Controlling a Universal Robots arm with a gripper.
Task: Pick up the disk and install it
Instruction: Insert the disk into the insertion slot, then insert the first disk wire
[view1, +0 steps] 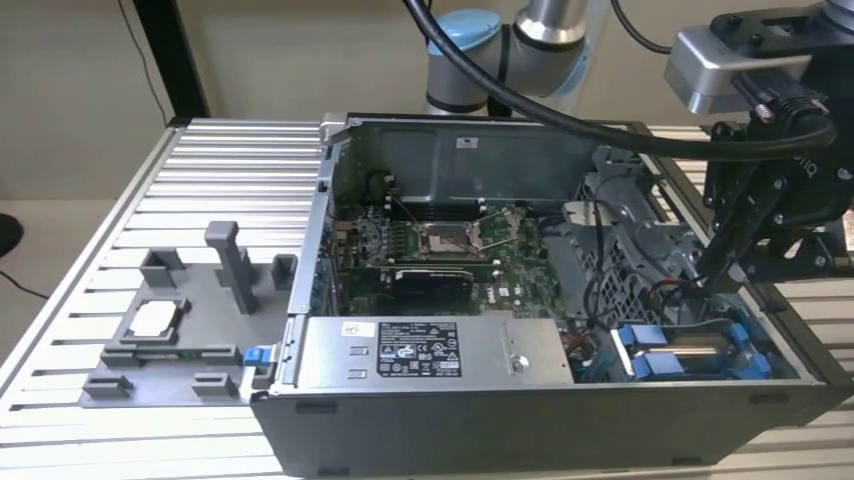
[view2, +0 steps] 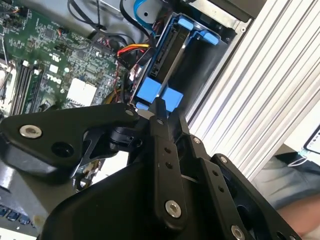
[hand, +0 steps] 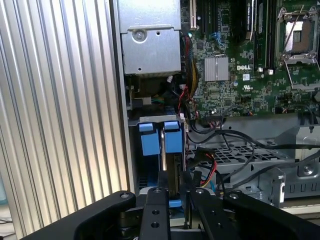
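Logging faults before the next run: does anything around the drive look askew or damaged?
Nothing stands out. The disk sits straight in the computer case, its blue bracket intact, with the gripper above it.

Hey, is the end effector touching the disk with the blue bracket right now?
Cannot tell. In the second wrist view the end effector overlaps the disk at its blue bracket, which hides any contact or gap between them.
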